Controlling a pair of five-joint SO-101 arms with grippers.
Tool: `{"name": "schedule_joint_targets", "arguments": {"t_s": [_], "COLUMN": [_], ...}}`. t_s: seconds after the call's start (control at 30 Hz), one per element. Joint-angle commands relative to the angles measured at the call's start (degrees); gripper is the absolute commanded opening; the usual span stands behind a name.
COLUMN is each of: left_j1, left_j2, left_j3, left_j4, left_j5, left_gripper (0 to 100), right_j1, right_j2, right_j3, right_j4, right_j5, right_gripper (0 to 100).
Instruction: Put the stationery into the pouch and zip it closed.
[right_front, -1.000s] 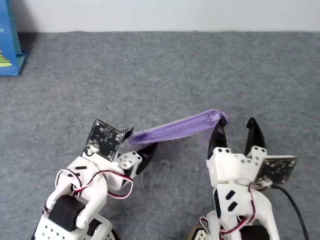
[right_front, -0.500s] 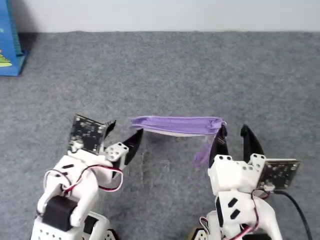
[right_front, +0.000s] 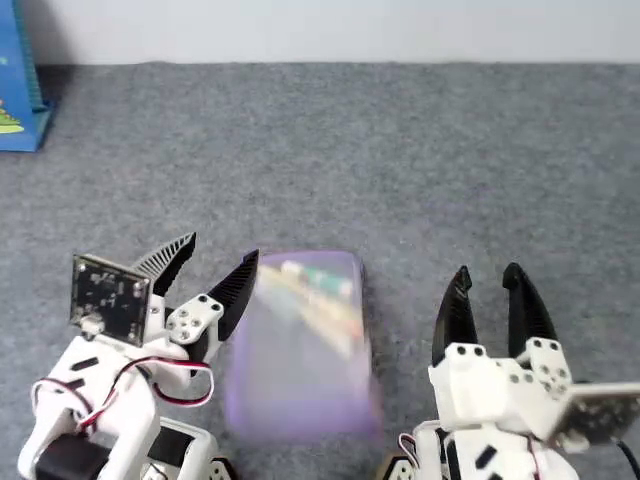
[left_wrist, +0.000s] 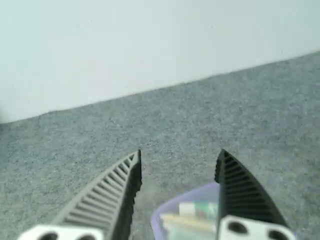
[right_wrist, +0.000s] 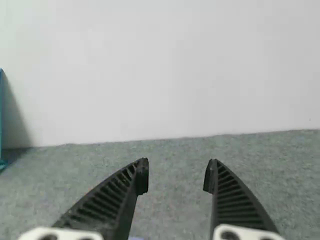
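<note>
The purple see-through pouch (right_front: 305, 345) lies flat on the grey carpet between the two arms, with stationery (right_front: 320, 295) showing through its far end. My left gripper (right_front: 212, 258) stands open just left of the pouch, touching nothing. In the left wrist view the left gripper (left_wrist: 179, 161) is open above the pouch's far corner (left_wrist: 190, 217). My right gripper (right_front: 487, 282) is open to the right of the pouch, a hand's width away. Nothing sits between the open fingers of the right gripper (right_wrist: 176, 175) in its wrist view.
A blue box (right_front: 18, 80) stands at the far left edge by the white wall (right_front: 330, 30). Grey carpet (right_front: 350, 150) stretches bare beyond the pouch to the wall.
Both grippers let go of the pouch, which dropped from hanging stretched between them to lying flat. The right arm drew back a little toward the near edge, the left one moved leftward.
</note>
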Motion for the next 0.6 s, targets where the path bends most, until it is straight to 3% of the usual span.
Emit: {"name": "schedule_joint_targets", "arguments": {"t_s": [0.0,0.23,0.33,0.43,0.57], "left_j1": [-0.5,-0.5,-0.5,-0.5,-0.5], "left_j2": [-0.4,-0.4,-0.4,-0.4,-0.4], "left_j3": [-4.6,-5.2,-5.2,-5.2,-4.9], "left_j4": [0.7,3.7,6.2,7.7,8.7], "left_j5": [0.7,0.5,0.2,-1.1,-7.7], "left_gripper": [24,24,22,15,3], "right_j1": [-0.3,-0.3,-0.3,-0.3,-0.3], "right_j2": [0.5,0.6,0.5,0.5,0.5], "right_j3": [-3.2,-2.9,-1.6,0.1,2.3], "right_j4": [0.2,4.1,6.0,7.5,10.5], "right_j5": [-0.6,-3.6,-3.7,-3.7,-3.7], "right_gripper": [19.1,18.5,10.2,0.3,3.2]}}
